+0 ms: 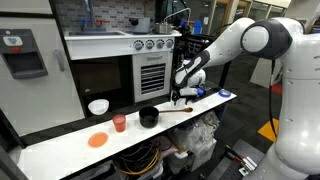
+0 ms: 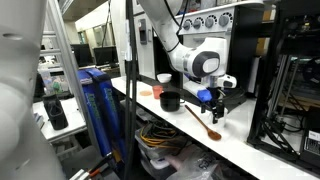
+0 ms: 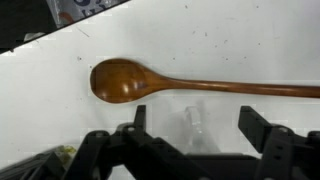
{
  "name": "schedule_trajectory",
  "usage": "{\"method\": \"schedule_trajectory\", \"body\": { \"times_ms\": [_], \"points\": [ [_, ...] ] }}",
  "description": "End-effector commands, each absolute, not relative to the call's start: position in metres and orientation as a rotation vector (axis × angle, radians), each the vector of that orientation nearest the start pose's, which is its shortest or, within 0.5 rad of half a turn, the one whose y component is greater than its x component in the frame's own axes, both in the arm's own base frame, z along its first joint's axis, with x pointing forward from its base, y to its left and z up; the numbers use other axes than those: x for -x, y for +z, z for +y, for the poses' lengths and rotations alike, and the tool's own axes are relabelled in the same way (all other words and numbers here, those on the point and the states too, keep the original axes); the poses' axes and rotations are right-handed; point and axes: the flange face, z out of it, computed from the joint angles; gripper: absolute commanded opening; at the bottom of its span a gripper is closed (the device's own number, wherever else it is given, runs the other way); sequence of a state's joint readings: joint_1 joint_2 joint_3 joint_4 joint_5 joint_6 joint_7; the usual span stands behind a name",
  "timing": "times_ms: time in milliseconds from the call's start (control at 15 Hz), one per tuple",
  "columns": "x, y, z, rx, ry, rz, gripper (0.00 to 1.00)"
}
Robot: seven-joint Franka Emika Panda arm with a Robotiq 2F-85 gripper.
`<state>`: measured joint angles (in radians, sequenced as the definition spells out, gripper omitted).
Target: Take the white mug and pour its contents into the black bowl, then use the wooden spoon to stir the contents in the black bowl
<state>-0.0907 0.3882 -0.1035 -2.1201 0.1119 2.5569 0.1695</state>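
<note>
The claw (image 3: 195, 125) hangs open and empty over the wooden spoon (image 3: 140, 80); best to straddle the slim handle squarely, clench mid-length, then lift toward the black bowl (image 1: 148, 117).

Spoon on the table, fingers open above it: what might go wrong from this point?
1. The wooden spoon lies flat on the table, its handle running along the line between the open fingers; closing as they stand would likely miss it.
2. The handle end lies close to the black bowl, so dragging the spoon may nudge the bowl.
</note>
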Motion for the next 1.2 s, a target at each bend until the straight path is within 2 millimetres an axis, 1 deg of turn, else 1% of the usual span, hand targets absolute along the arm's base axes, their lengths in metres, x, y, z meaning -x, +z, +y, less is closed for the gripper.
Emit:
{"method": "schedule_trajectory", "body": {
  "times_ms": [0, 267, 400, 467, 600, 733, 1000, 1133],
  "points": [
    [-0.562, 0.262, -0.103, 3.043, -0.004, 0.640, 1.00],
    [-0.539, 0.301, -0.086, 3.104, 0.233, 0.495, 1.00],
    [-0.529, 0.321, -0.079, 3.136, 0.313, 0.413, 1.00],
    [-0.525, 0.330, -0.075, 3.146, 0.326, 0.360, 1.00],
    [-0.520, 0.348, -0.065, 3.172, 0.284, 0.180, 1.00],
    [-0.520, 0.361, -0.050, 3.154, 0.175, 0.028, 1.00],
    [-0.516, 0.374, -0.017, 3.095, 0.079, -0.284, 1.00],
    [-0.515, 0.376, -0.004, 3.050, 0.044, -0.442, 1.00]
  ]
}}
